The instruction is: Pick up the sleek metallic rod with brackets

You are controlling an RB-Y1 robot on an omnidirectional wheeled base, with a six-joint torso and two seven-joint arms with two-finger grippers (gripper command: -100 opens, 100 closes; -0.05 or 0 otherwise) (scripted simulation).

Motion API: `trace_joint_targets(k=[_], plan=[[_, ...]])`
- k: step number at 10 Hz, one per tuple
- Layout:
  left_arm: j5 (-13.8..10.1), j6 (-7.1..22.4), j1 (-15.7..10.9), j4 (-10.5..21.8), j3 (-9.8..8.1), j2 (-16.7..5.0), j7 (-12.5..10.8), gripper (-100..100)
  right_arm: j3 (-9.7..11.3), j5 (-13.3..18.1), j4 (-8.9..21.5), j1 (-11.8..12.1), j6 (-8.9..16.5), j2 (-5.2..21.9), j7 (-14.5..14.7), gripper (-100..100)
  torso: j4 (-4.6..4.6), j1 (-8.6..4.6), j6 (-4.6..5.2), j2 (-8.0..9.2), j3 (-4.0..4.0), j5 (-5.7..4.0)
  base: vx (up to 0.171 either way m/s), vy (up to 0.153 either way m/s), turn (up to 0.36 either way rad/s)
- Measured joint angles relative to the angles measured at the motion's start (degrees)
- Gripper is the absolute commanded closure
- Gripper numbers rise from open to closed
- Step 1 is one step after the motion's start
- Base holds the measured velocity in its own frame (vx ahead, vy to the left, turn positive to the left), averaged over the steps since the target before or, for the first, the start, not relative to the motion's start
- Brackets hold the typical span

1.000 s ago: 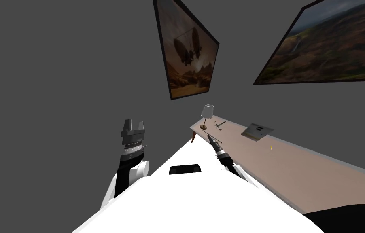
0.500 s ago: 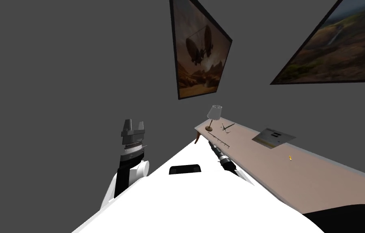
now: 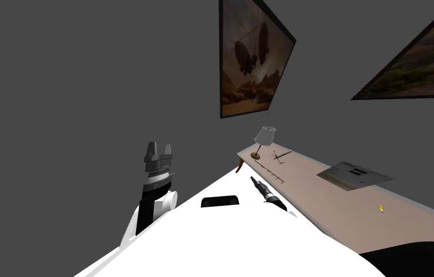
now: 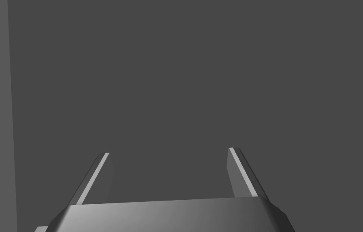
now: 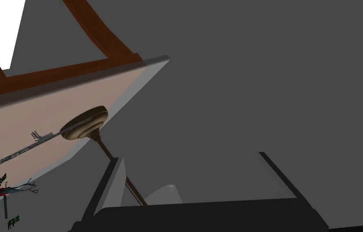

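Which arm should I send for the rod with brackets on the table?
Right, I'd judge. The right gripper, open, hovers at the table edge close to the rod; the left gripper, also open, is raised off to the side, away from the table.

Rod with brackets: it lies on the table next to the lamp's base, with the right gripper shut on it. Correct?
Wrong about the grip. The rod lies on the table next to the lamp's base, but the right gripper is open and off it; the right wrist view shows its fingers spread, with the rod well aside from them.
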State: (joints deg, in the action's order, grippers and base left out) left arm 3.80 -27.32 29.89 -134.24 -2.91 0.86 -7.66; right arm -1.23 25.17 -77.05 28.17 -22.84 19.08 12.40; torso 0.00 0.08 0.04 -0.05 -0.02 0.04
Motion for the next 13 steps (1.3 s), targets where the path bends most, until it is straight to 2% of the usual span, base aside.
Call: trace_joint_targets(k=[4, 6, 8, 9, 10, 12, 13], plan=[[0.00, 0.00, -0.01, 0.00, 0.00, 0.00, 0.00, 0, 0.22, 2.22, 5.18, 1.18, 1.28, 1.19, 1.76, -100, 0.02, -0.09, -0.03, 0.05, 0.03, -0.01, 0.034, 0.017, 0.132], [0.00, 0.00, 0.00, 0.00, 0.00, 0.00, 0.00, 0, -0.10, 3.33, 10.62, 0.51, 1.24, 1.82, 3.07, -100, 0.00, -0.11, -0.03, -0.06, -0.03, -0.02, 0.080, 0.020, 0.342], [0.00, 0.00, 0.01, 0.00, -0.01, 0.00, 0.00, 0, 0.56, 4.70, 15.26, 0.63, 3.11, 4.09, 3.54, -100, -0.03, -0.11, 0.03, -0.13, -0.08, -0.01, 0.085, 0.006, 0.155], [0.00, 0.00, 0.00, 0.00, 0.00, 0.00, 0.00, 0, 1.35, 5.53, 15.28, 2.34, 4.86, 4.85, 3.61, -100, -0.03, -0.12, 0.00, -0.16, -0.09, -0.01, 0.071, -0.008, 0.148], [0.00, 0.00, 0.01, 0.00, -0.01, -0.01, 0.00, 0, 1.43, 5.92, 16.01, 3.05, 5.61, 5.11, 3.96, -100, -0.02, -0.15, 0.02, -0.10, -0.06, -0.02, 0.025, -0.013, -0.001], [0.00, 0.00, 0.00, 0.00, 0.00, -0.01, 0.00, 0, 0.71, 6.61, 20.14, 2.74, 4.56, 5.11, 5.69, -100, 0.01, -0.18, -0.02, -0.01, 0.00, -0.02, 0.087, -0.025, 0.319], [0.00, 0.00, 0.00, 0.00, -0.01, -0.01, 0.00, 0, 0.87, 7.23, 22.30, 3.81, 4.70, 6.78, 6.26, -100, -0.03, -0.29, -0.03, -0.22, -0.11, -0.03, 0.097, -0.047, 0.137]])
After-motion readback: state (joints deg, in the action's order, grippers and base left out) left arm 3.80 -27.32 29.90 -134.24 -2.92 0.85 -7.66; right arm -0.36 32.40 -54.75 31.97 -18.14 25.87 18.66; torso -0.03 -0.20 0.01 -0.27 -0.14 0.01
